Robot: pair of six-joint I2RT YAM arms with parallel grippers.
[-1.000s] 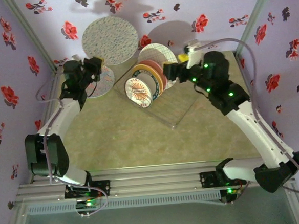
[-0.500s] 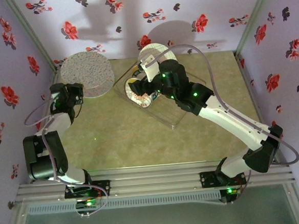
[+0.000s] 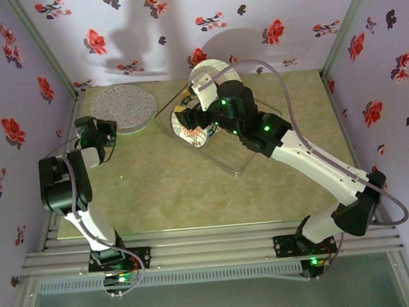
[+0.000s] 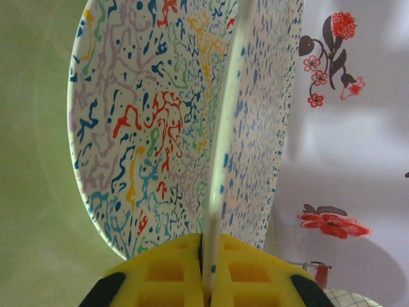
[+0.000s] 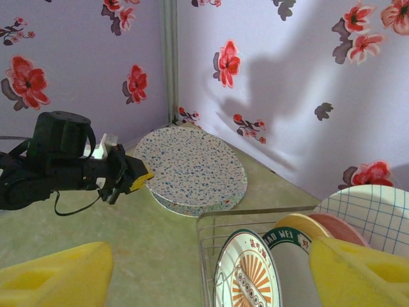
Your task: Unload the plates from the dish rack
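Open table (image 3: 165, 198) runs clear from centre to 6 o'clock. At 12 o'clock the dish rack (image 3: 240, 158) and its upright plates (image 3: 197, 128) block passage, the right arm (image 3: 318, 166) slanting over them from 4 o'clock; speckled plates (image 3: 120, 107) fill the 10 o'clock corner against floral walls (image 3: 17, 82).

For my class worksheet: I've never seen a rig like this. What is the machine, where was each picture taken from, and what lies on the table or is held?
Two robot arms are bolted to a table. One picture looks down from above; the other two come from a camera on each wrist. The left fingers are shut on the rim of a speckled plate at the back left. The right fingers stand open over a clear rack of upright plates.
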